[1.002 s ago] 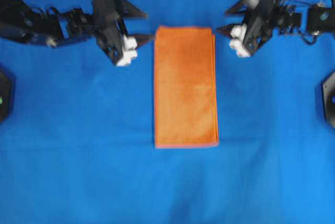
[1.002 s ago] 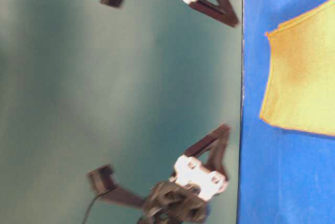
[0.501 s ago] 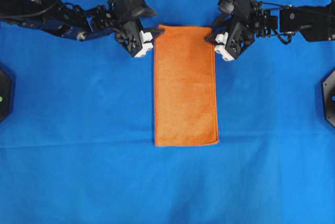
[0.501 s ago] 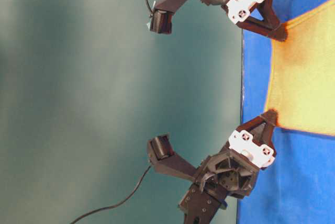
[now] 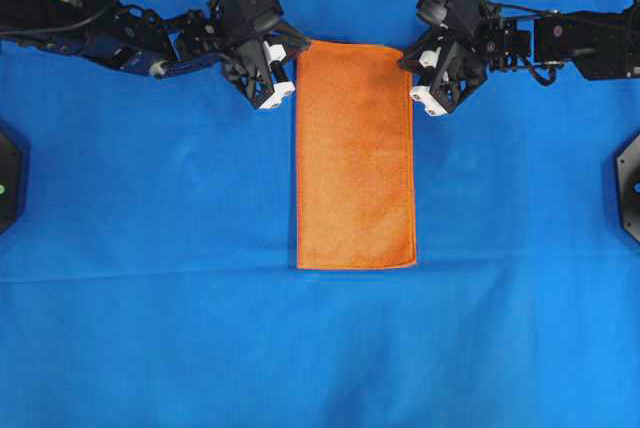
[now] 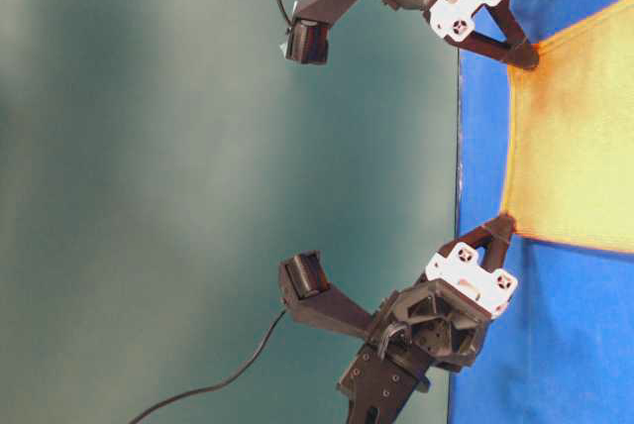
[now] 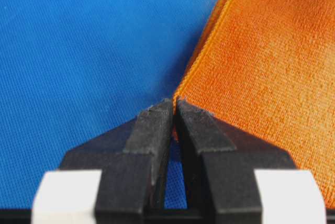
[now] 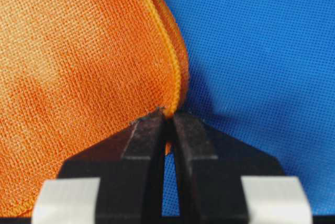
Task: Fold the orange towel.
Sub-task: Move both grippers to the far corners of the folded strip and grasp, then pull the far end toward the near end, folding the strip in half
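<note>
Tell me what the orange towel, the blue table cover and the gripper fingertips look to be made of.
Orange towel: soft fuzzy cloth, probably microfibre; matte napped pile with a stitched hem along its edge.
Blue table cover: thin woven or non-woven fabric, matte; a fine regular grid texture shows up close.
Left gripper fingertips: hard black plastic by the look, matte and slightly rough at the tips, possibly printed.

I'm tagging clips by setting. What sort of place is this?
Probably a lab test bench: two robot arms, left gripper and right gripper, over a blue cloth-covered table, with only an orange towel and a plain green backdrop.
</note>
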### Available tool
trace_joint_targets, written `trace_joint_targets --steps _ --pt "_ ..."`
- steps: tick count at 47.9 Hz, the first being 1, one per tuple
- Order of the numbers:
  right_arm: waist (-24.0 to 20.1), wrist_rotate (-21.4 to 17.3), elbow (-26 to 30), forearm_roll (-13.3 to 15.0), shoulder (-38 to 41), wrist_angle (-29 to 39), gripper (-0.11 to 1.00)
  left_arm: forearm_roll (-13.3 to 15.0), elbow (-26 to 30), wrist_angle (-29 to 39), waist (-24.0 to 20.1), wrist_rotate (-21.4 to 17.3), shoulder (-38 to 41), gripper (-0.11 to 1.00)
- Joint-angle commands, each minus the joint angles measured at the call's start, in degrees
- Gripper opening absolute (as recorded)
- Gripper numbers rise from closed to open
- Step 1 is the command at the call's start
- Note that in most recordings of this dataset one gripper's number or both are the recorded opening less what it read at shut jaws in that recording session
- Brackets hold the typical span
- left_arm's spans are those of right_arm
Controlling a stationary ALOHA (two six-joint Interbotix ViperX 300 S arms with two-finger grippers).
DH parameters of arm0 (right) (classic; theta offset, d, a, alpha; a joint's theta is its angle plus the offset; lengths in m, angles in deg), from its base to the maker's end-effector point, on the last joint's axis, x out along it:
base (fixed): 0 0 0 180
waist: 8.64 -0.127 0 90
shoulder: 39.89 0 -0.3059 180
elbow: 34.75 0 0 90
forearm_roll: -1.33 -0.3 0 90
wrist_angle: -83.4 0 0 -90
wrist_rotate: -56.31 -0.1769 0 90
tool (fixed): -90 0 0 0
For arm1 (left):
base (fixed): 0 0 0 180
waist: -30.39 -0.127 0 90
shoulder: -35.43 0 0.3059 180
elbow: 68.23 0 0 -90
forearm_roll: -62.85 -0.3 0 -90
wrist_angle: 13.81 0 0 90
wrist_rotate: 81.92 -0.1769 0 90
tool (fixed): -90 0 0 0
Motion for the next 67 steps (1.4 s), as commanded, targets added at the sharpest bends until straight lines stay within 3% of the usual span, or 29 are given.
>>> trace_joint_targets --steps 1,15,31,49,67 --pt "-0.26 -0.09 0.44 -0.7 -0.7 -0.35 0.04 0.0 0.97 -0.18 0.18 -0.18 -0.88 0.02" --pt "-0.35 -0.18 0.7 -1.67 -2.29 0.44 0.04 0.0 1.05 1.05 -1.05 -0.88 -2.81 0.02" --pt "-1.93 -0.53 -0.26 -2.29 -9.32 4.13 0.04 0.0 0.62 6.77 0.53 -3.87 -10.63 0.02" --pt "-8.53 -0.53 -1.14 -4.39 -14.85 9.23 0.04 0.0 -0.35 8.7 5.8 -5.54 -14.68 0.02" --pt "-20.48 -0.53 -5.71 -11.43 -18.02 10.46 0.04 0.0 -5.1 11.51 15.82 -4.39 -16.35 0.02"
